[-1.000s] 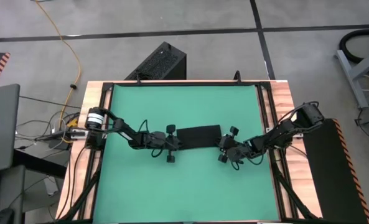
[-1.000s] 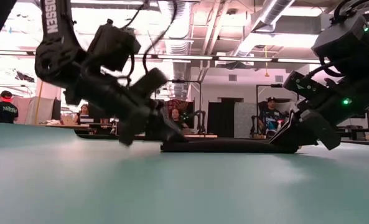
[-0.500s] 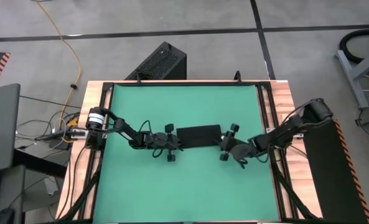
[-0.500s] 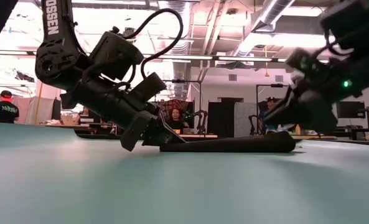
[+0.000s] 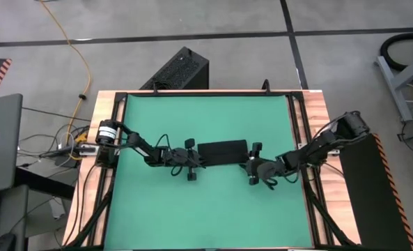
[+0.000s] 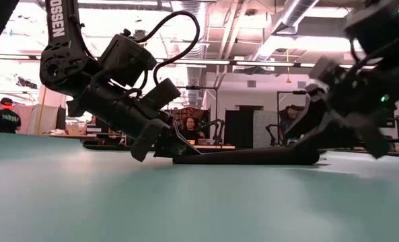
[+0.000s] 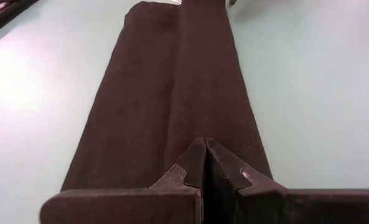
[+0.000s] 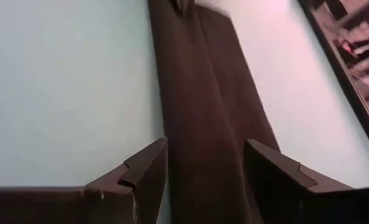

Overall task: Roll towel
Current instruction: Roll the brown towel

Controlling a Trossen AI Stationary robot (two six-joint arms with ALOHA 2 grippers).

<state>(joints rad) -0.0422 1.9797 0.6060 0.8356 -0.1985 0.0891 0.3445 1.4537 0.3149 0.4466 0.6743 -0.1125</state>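
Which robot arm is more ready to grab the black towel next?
Probably the right. The right gripper is open with the towel's end between its fingers, ready to close. The left gripper is shut, resting on the other end.

Ceiling strip lights are flooding the room behind me, blowing out the low view's upper background. My right gripper [image 6: 320, 128] is smearing with motion blur there. Glare is washing the mat [image 7: 22, 87] pale pink beside my left jaws, and the towel [image 8: 203, 93] ahead of my right jaws is looking soft.
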